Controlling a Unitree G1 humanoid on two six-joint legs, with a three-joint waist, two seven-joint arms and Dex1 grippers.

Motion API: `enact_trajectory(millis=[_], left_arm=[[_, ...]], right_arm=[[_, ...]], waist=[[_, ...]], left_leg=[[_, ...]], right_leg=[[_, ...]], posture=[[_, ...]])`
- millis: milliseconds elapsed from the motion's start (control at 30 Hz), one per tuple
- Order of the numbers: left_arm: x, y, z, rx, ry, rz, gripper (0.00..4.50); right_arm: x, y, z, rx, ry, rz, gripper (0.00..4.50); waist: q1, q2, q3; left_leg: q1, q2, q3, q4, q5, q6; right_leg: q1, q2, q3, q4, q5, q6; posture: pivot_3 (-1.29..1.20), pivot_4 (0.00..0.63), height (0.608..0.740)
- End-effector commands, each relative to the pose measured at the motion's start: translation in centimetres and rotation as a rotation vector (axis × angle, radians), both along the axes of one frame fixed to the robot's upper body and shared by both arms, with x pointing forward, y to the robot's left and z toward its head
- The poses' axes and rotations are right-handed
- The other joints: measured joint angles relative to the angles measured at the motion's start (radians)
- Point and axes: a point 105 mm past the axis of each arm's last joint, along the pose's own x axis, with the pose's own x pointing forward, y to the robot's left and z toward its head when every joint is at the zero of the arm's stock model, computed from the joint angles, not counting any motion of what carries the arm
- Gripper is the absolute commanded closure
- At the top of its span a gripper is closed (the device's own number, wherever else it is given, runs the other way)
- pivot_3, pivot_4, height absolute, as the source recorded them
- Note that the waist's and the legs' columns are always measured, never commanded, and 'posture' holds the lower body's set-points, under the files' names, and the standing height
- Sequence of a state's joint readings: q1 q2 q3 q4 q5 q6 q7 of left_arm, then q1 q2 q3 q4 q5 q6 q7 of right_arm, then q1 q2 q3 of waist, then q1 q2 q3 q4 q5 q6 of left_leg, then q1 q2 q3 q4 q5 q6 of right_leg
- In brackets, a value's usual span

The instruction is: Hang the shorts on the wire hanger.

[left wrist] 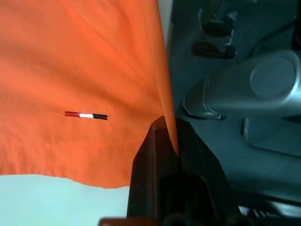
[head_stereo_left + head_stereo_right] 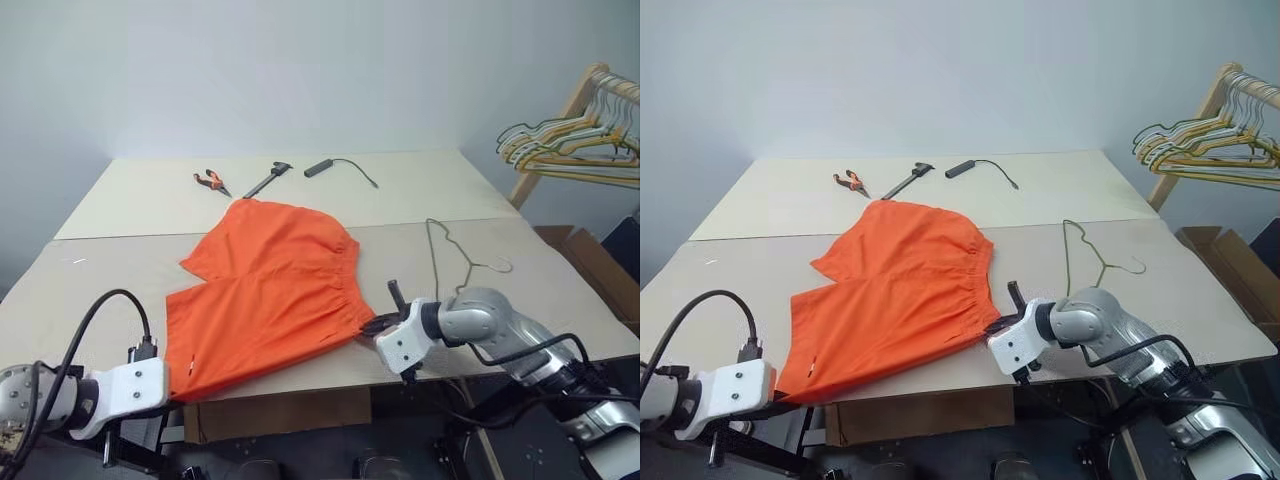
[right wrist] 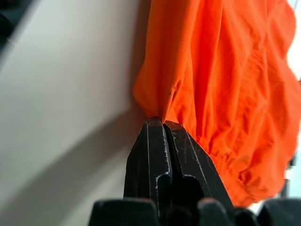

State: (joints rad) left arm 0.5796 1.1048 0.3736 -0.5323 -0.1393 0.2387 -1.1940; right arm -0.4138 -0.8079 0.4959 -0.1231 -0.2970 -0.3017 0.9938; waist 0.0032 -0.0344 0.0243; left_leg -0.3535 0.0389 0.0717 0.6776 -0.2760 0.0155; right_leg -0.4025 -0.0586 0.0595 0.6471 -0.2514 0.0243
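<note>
Both grippers are pinching the shorts (image 2: 265,295): left gripper (image 1: 164,123) clamping a leg hem at the table's (image 2: 90,290) near edge, right gripper (image 3: 162,123) clamping the waistband corner. One pair of orange shorts is lying flat, long axis running diagonally, waistband facing right. One wire hanger (image 2: 450,255) is lying just beyond the right gripper, hook pointing right.
</note>
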Motion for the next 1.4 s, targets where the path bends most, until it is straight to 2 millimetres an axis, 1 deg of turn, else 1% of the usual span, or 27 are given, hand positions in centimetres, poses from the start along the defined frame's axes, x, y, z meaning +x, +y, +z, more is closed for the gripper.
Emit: enact_trajectory(millis=[33,100,200,233,267,333,400,467,500,533,567,600,633,667,733,800,933,1000,1067,1133,1200,1267,1333,1400], left_arm=[[0.0,1.0,0.4,0.045,0.012,0.021,4.45],[-0.3,0.7,0.4,0.024,0.034,0.013,4.45],[-0.3,0.0,0.7,-0.016,0.051,-0.005,4.45],[0.0,-0.2,0.9,-0.026,0.036,-0.003,4.04],[0.2,-0.3,1.1,-0.032,0.027,-0.003,3.91],[0.3,-0.4,1.4,-0.036,0.031,-0.011,3.25],[0.3,0.1,1.9,-0.027,0.037,-0.01,2.63],[0.8,0.2,2.7,-0.055,0.005,0.004,2.0],[1.1,0.1,3.2,-0.085,-0.016,0.012,1.6],[1.6,-0.2,3.9,-0.129,-0.046,0.015,1.29],[2.2,-0.7,4.7,-0.184,-0.087,0.018,1.1],[2.8,-1.3,5.4,-0.235,-0.129,0.018,0.66],[3.5,-1.9,6.2,-0.288,-0.163,0.02,0.35],[4.2,-2.5,6.9,-0.34,-0.208,0.019,0.02],[5.1,-3.3,7.8,-0.4,-0.261,0.012,0.02],[5.5,-4.1,8.7,-0.463,-0.29,-0.017,0.02],[6.0,-5.4,10.0,-0.552,-0.321,-0.061,0.02],[6.4,-6.3,10.3,-0.576,-0.325,-0.088,0.02],[6.7,-6.9,10.2,-0.574,-0.324,-0.108,0.02],[6.8,-7.2,10.1,-0.567,-0.323,-0.118,0.02],[7.0,-7.5,9.9,-0.565,-0.318,-0.125,0.02],[6.9,-7.7,9.7,-0.557,-0.307,-0.139,0.02],[6.8,-8.0,9.8,-0.559,-0.3,-0.158,0.02],[6.7,-8.3,10.3,-0.568,-0.305,-0.18,0.02]], right_arm=[[0.0,-1.6,1.0,-0.029,0.027,-0.059,4.5],[-0.5,-1.7,0.8,-0.031,0.053,-0.058,4.5],[-1.2,-2.4,0.2,-0.083,0.093,-0.068,4.5],[-1.3,-3.0,0.1,-0.113,0.1,-0.079,4.05],[-1.2,-3.3,0.1,-0.124,0.099,-0.1,3.89],[-0.9,-3.9,0.5,-0.109,0.115,-0.143,3.23],[-0.8,-4.7,1.4,-0.074,0.153,-0.195,2.56],[-0.4,-5.3,2.4,-0.013,0.187,-0.258,1.88],[0.0,-5.5,3.0,0.029,0.191,-0.295,1.45],[0.9,-5.7,3.6,0.085,0.181,-0.359,1.12],[2.1,-6.1,4.3,0.152,0.168,-0.449,0.89],[3.4,-6.7,4.9,0.214,0.163,-0.548,0.47],[4.5,-7.5,5.3,0.262,0.152,-0.635,0.16],[6.0,-8.4,5.9,0.339,0.141,-0.754,0.15],[8.0,-9.6,6.4,0.443,0.138,-0.92,0.15],[10.1,-11.0,6.5,0.593,0.173,-1.129,0.15],[12.3,-12.7,5.6,0.775,0.283,-1.399,0.15],[13.5,-13.6,4.5,0.876,0.359,-1.548,0.15],[14.0,-13.8,3.4,0.89,0.386,-1.616,0.15],[14.3,-13.7,2.7,0.868,0.381,-1.642,0.15],[14.6,-13.2,2.0,0.879,0.419,-1.656,0.15],[14.7,-12.6,1.4,0.851,0.422,-1.652,0.15],[14.8,-12.3,1.0,0.853,0.444,-1.656,0.15],[14.6,-11.2,0.1,0.832,0.494,-1.632,0.15]], waist=[[0.004,0.0,0.0],[0.007,-0.001,0.0],[0.01,-0.001,0.0],[0.011,-0.001,0.0],[0.013,-0.001,0.001],[0.011,-0.002,0.001],[0.007,-0.002,0.001],[0.005,-0.003,0.002],[0.006,-0.003,0.002],[0.006,-0.003,0.002],[0.007,-0.003,0.002],[0.006,-0.003,0.002],[0.006,-0.003,0.002],[0.006,-0.003,0.002],[0.006,-0.003,0.002],[0.0,-0.003,0.002],[-0.012,-0.003,0.002],[-0.017,-0.003,0.002],[-0.023,-0.002,0.002],[-0.03,-0.002,0.002],[-0.039,-0.002,0.002],[-0.05,-0.002,0.002],[-0.06,-0.001,0.003],[-0.07,-0.001,0.003]], left_leg=[[0.0,0.0,0.0,0.0,0.0,0.0],[0.0,0.0,0.0,0.0,0.0,0.0],[-0.001,-0.001,0.0,0.0,0.0,0.0],[0.0,-0.001,0.0,0.0,0.0,0.0],[0.0,-0.001,0.0,0.0,0.0,0.0],[-0.001,-0.001,0.0,0.0,0.0,0.0],[-0.001,0.0,0.0,0.0,0.0,0.0],[-0.001,0.0,0.001,0.0,0.0,0.0],[-0.001,0.0,0.001,0.0,0.0,0.0],[-0.001,0.0,0.0,0.0,0.0,0.0],[-0.001,0.0,0.0,0.0,0.0,0.0],[0.0,0.0,0.0,0.0,0.0,0.0],[0.0,0.001,0.0,0.0,0.0,0.0],[0.0,0.001,0.0,0.001,0.0,0.0],[0.0,0.0,0.0,0.001,0.0,0.0],[-0.001,-0.001,0.0,0.0,0.0,0.0],[-0.004,-0.001,0.0,-0.001,-0.001,-0.001],[-0.006,-0.002,-0.001,-0.001,-0.001,-0.001],[-0.006,-0.003,-0.001,0.0,-0.001,-0.001],[-0.006,-0.003,-0.001,-0.001,-0.001,-0.001],[-0.007,-0.003,-0.001,-0.001,-0.001,-0.001],[-0.007,-0.003,-0.002,-0.001,-0.001,-0.001],[-0.007,-0.003,-0.003,-0.001,-0.001,-0.001],[-0.007,-0.003,-0.005,-0.001,-0.001,-0.001]], right_leg=[[0.0,0.0,0.0,0.0,0.0,0.0],[0.0,0.0,0.0,0.0,0.0,0.0],[0.0,-0.001,0.0,0.0,-0.001,0.0],[0.0,-0.001,0.0,0.0,-0.001,0.001],[0.0,-0.001,0.0,0.0,-0.002,0.001],[-0.001,-0.001,0.0,0.0,-0.005,0.005],[0.0,-0.001,0.0,0.0,-0.005,0.005],[-0.001,0.0,0.0,0.0,-0.004,0.004],[-0.001,0.0,0.0,0.0,-0.004,0.003],[-0.001,0.0,0.0,0.0,-0.003,0.002],[-0.001,0.0,0.0,0.0,-0.003,0.002],[0.0,0.0,0.0,0.0,-0.003,0.002],[0.0,0.0,0.0,0.0,-0.003,0.003],[0.0,0.0,0.0,0.0,-0.003,0.003],[0.0,0.0,0.0,0.0,0.0,0.002],[-0.001,0.0,0.0,0.0,0.003,0.006],[-0.003,0.0,0.0,0.0,0.004,0.005],[-0.004,0.0,0.0,-0.001,0.004,0.006],[-0.004,0.0,0.0,-0.001,0.005,0.007],[-0.003,0.0,0.001,-0.001,0.005,0.007],[-0.003,-0.001,0.001,-0.002,0.005,0.008],[-0.003,0.0,0.001,-0.002,0.005,0.008],[-0.003,0.0,0.002,-0.002,0.006,0.008],[-0.003,0.0,0.002,-0.002,0.006,0.008]], posture=[[0.09,0.0,0.74],[0.08,0.0,0.74],[0.08,0.0,0.74],[0.08,0.0,0.74],[0.08,0.0,0.74],[0.08,0.0,0.74],[0.07,0.0,0.74],[0.07,0.0,0.74],[0.07,0.0,0.74],[0.07,0.0,0.74],[0.07,0.0,0.74],[0.06,0.0,0.74],[0.05,0.0,0.74],[0.05,0.0,0.74],[0.04,0.0,0.74],[0.03,0.0,0.74],[0.01,0.0,0.74],[0.01,0.0,0.74],[0.01,0.0,0.74],[0.01,0.0,0.74],[0.0,0.0,0.74],[0.01,0.0,0.74],[0.01,0.0,0.74],[0.01,0.0,0.74]])
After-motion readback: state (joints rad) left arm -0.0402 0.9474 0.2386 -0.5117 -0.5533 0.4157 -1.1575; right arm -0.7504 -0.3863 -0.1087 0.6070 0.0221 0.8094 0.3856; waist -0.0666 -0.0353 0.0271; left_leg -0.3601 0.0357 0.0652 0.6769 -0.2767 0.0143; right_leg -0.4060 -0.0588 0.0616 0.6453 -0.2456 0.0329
